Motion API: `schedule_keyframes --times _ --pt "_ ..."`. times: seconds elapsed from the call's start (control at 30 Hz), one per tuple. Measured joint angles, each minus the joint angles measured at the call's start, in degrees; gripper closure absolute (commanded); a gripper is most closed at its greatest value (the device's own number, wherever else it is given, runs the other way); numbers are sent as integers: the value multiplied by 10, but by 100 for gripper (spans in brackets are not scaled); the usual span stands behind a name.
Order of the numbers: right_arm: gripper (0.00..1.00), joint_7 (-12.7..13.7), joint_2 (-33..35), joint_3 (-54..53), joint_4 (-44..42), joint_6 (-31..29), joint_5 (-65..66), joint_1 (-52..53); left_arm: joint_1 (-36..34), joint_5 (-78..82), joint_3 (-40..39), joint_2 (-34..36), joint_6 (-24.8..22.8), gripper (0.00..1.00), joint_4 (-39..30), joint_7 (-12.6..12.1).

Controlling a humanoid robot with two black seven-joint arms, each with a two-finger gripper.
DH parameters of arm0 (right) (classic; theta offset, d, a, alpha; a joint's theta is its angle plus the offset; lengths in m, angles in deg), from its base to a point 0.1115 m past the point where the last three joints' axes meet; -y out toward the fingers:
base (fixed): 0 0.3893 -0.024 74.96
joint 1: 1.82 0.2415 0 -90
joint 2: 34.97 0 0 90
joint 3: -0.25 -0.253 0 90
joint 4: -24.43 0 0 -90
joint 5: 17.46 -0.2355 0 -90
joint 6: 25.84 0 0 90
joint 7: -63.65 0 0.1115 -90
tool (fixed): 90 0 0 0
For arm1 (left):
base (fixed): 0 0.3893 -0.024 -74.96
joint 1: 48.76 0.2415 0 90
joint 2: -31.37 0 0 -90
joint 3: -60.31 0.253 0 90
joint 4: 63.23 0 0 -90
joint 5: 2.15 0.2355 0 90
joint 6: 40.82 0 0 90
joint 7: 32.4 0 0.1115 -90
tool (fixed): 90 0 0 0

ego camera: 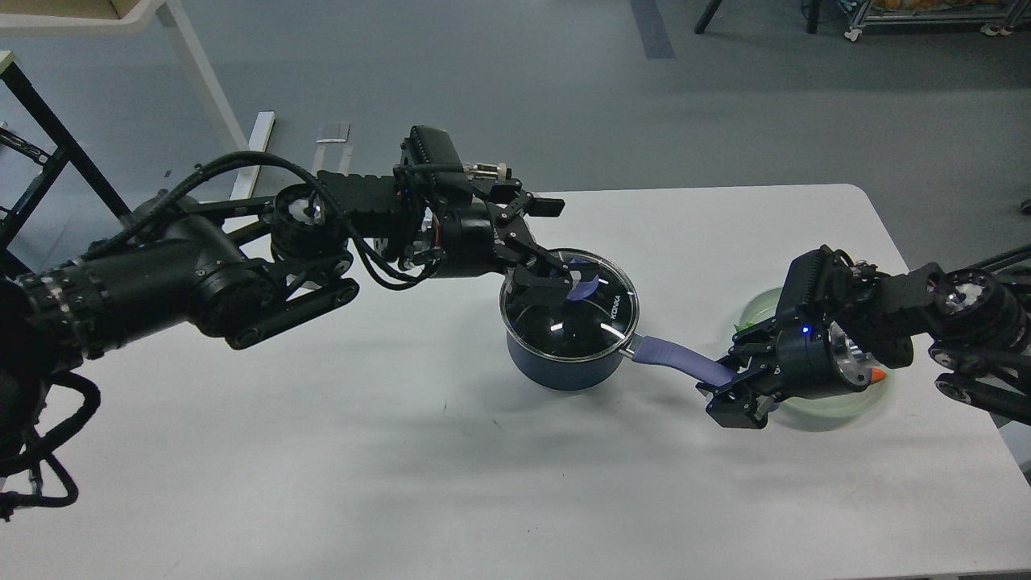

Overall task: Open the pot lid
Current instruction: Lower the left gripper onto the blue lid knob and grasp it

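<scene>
The glass lid (581, 306) sits on the dark blue pot (564, 366) near the middle of the white bench (322, 451), its purple knob (581, 287) partly hidden. The left pincer (554, 246) hangs over the lid with fingers spread, one by the knob. The right pincer (734, 395) is clenched on the pot's purple handle (681, 358), in front of a green plate (838, 403).
</scene>
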Motion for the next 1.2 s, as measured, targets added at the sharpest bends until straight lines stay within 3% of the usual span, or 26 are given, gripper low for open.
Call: schedule_keyframes --times 0.3,0.83,0.93,1.07,1.2 --pt "74 0 2 0 0 3 0 -7 6 7 24 -82 6 1 96 0" --pt "73 0 2 0 0 5 0 -13 37 1 42 -84 12 3 110 0" --pt "73 0 2 0 0 9 0 -15 39 -2 42 -85 11 16 113 0" --pt "72 0 3 0 0 11 0 -17 40 -4 41 -85 10 60 115 0" --pt "72 0 3 -1 0 12 0 -17 41 -5 41 -85 15 71 116 0"
